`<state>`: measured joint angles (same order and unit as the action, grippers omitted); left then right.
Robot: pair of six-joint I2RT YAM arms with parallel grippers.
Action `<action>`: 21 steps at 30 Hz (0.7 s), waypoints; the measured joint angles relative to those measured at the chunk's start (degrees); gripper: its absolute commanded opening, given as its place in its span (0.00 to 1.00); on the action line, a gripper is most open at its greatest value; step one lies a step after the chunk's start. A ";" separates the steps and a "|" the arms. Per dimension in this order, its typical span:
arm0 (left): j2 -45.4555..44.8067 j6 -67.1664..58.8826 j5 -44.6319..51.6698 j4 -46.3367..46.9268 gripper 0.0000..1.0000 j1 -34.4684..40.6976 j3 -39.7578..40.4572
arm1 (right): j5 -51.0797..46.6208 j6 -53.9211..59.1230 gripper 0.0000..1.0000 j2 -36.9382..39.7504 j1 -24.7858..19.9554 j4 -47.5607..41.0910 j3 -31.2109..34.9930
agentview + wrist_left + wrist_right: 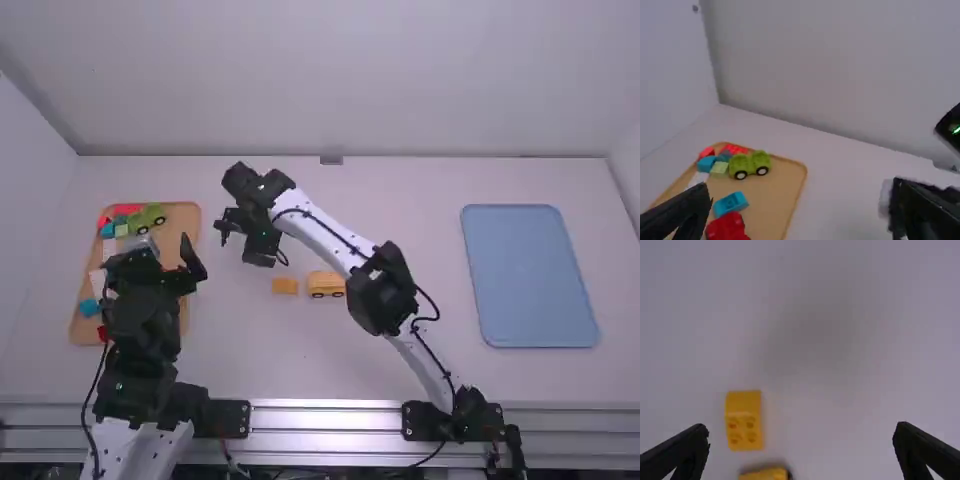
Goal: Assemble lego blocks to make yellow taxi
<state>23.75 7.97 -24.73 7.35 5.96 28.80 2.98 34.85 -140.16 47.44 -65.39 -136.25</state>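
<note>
- Layout of the high view, as a clock with twelve farthest from the camera: two trays, one brown (187, 225) at nine o'clock and one blue (530, 275) at three.
- Task pieces: two on the table (420, 190), near its middle. One yellow block (285, 286) bears four visible studs; at its three o'clock, just beside but apart, lies one yellow wheeled piece (326, 283) with two visible wheels.
- Right gripper (243, 240): one of two, reaching across the middle, at roughly eleven o'clock from the yellow block; its two fingers stand wide apart, open.
- Left gripper (152, 262): the second, above the brown tray; its two fingers are likewise spread.
- Brown tray contents: one green wheeled piece (750, 164), two wheels visible, between the tray's twelve and one o'clock; at least three red blocks (727, 227), three blue blocks (731, 203) and one pale green block (719, 168). At least two white pieces (98, 283) lie towards nine and ten; the gripper partly hides the rest.
</note>
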 measured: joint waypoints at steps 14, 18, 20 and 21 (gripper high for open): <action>35.15 -10.75 20.90 -0.63 0.99 -4.52 17.73 | -1.20 -6.03 0.99 31.34 -8.83 25.29 29.92; 44.87 -20.63 32.63 4.90 0.99 -5.42 25.79 | -1.42 -7.91 0.99 42.91 -9.20 37.44 49.48; 49.99 -29.24 40.22 8.66 0.99 -5.40 29.29 | 0.04 -8.39 0.99 49.22 -10.60 43.32 59.47; 51.82 -33.42 43.50 10.47 0.99 -5.42 30.27 | 0.90 -8.41 0.99 52.13 -11.58 45.72 63.73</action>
<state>75.57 -25.45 18.76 17.82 0.54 59.07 3.88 26.44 -88.03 35.86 -19.66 -72.51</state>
